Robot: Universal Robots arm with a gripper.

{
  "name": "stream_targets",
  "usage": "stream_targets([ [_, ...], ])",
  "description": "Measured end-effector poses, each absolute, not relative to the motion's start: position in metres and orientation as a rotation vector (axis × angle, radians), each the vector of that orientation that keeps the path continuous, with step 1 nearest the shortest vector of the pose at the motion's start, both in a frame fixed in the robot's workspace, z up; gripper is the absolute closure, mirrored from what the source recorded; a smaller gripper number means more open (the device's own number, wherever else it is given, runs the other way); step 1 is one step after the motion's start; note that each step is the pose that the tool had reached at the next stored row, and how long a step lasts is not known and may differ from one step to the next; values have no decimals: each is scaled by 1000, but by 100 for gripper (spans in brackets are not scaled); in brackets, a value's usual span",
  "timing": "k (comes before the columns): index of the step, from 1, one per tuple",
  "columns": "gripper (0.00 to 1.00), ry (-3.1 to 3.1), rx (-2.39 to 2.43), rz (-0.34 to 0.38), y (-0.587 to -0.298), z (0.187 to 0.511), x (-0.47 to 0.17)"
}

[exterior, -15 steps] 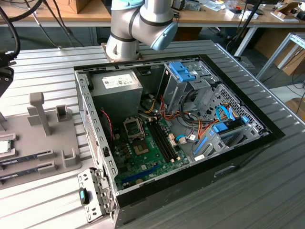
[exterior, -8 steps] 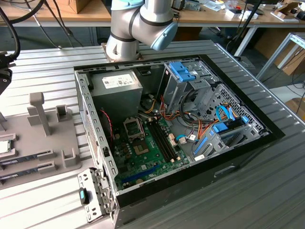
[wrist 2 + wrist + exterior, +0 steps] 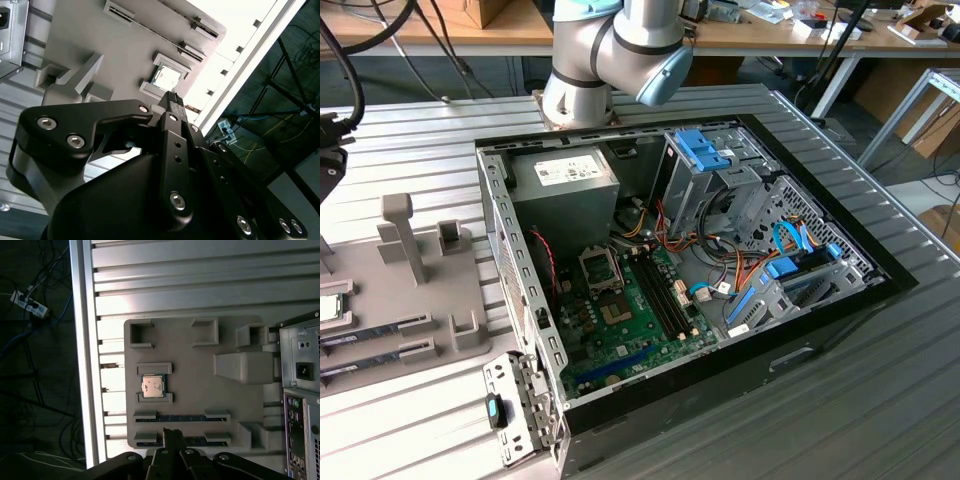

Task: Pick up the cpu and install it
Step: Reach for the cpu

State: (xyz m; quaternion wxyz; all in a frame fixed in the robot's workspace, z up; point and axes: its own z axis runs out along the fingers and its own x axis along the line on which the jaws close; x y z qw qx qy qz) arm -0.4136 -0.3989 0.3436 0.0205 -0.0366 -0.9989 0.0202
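here, the cpu [image 3: 152, 385] (silvery, green-rimmed) lies flat.

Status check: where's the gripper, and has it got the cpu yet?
Copy: gripper shut, empty, over the gray holder tray. The cpu not yet picked, seated between two tray brackets. Nothing lies on it.

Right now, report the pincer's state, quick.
Pincer: closed, holding nothing; the cpu sits apart from it on the grey tray.
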Motion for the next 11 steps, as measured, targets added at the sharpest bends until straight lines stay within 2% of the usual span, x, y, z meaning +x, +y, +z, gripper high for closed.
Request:
stream_targets([
  [11,89,-3098,-113,63,-399,338,-414],
])
